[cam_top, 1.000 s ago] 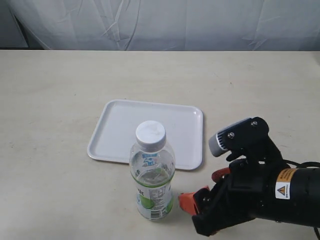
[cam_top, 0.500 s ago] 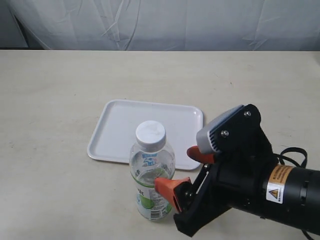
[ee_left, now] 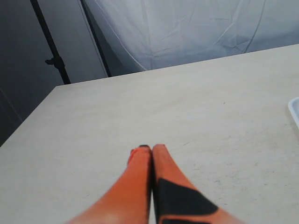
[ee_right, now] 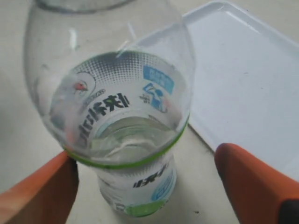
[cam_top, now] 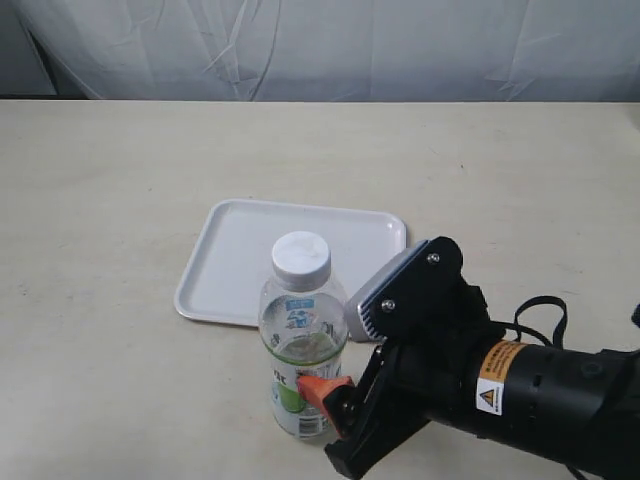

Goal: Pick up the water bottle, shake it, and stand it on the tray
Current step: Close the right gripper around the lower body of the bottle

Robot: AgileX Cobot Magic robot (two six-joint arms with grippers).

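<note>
Here the water bottle (cam_top: 303,345) stands upright on the bench (cam_top: 100,180), just beside the tray (cam_top: 240,250) and not on it. Its green, white and blue label (ee_right: 117,105) carries bold printed characters, but they cannot be read. The right gripper (ee_right: 147,158) is spread apart around the bottle's lower body. A yellow warning-triangle sticker (cam_top: 489,394) marks that arm. The left gripper (ee_left: 150,151) is pressed together above the bench.
</note>
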